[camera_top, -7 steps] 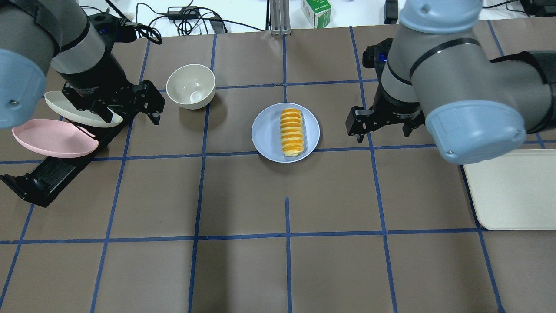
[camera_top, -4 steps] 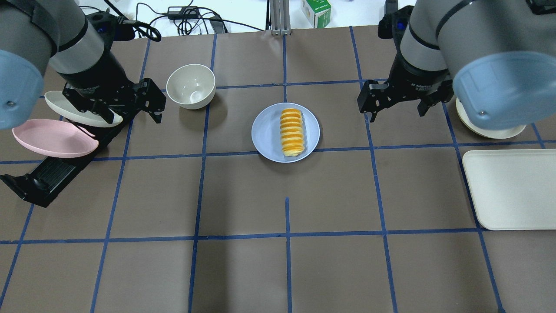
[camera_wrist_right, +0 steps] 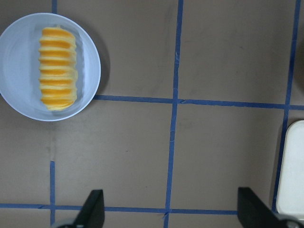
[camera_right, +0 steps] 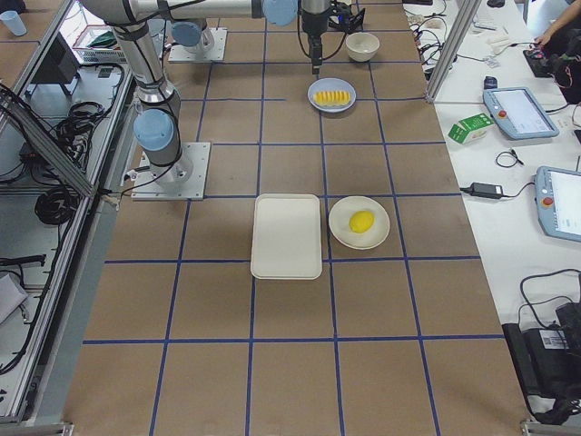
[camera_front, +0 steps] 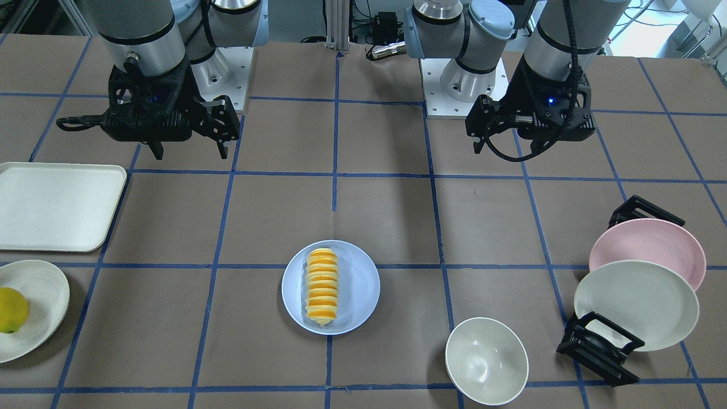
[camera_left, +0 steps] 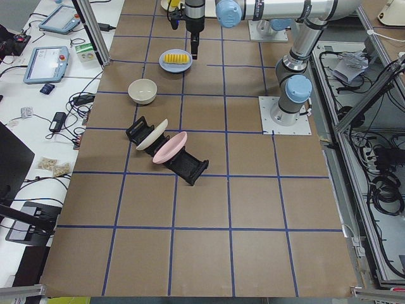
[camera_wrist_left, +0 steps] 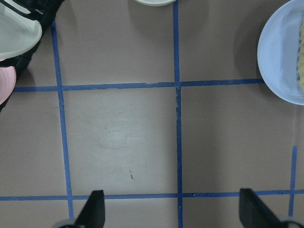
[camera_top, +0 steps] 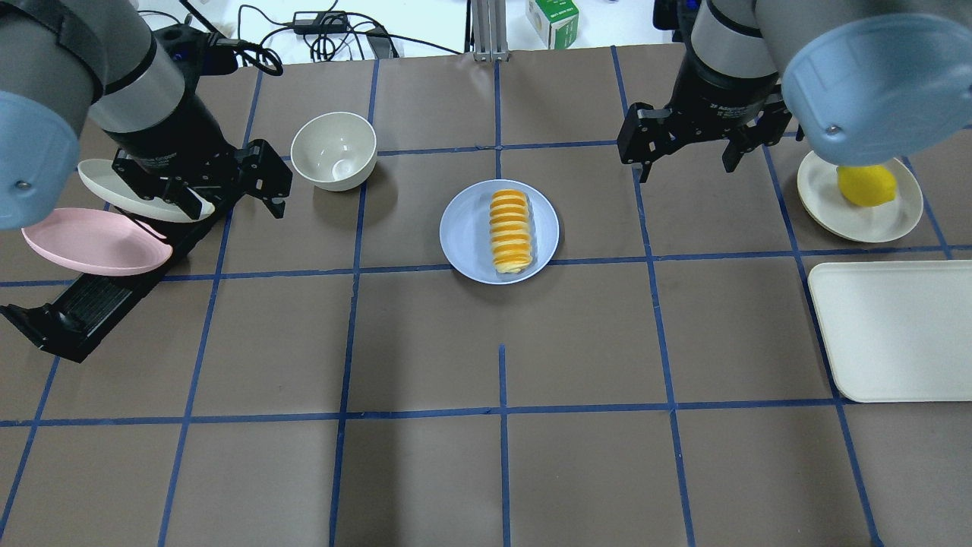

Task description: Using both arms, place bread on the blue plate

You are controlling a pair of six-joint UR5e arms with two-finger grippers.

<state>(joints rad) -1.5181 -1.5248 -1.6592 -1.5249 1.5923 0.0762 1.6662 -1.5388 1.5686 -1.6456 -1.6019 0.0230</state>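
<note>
1. The bread (camera_top: pixel 509 232) is lying flat on the blue plate (camera_top: pixel 463 235). In the overhead view it is running from 12 to 6 o'clock and sitting slightly toward the plate's 3 o'clock side, with no part overhanging the rim.
2. The left end effector (camera_top: pixel 231 207) is hovering at 9 o'clock of the plate, well apart from it. Its jaws are standing wide apart and holding nothing.
3. The right end effector (camera_top: pixel 687 169) is hovering at 2 o'clock of the plate, likewise spread and empty.
4. Judgement: the placement is looking complete, and the step in hand is keeping both arms clear of the plate.
5. To do this well, both end effectors should be travelling raised above the desk (camera_top: pixel 501 471) with jaws spread, so nothing is dragging the plate.
6. The left arm should be avoiding the bowl (camera_top: pixel 334 150) at its 1 o'clock and the plate rack (camera_top: pixel 91 304) just beside it. The right arm should be avoiding the lemon (camera_top: pixel 866 184) at its 3 o'clock.
</note>
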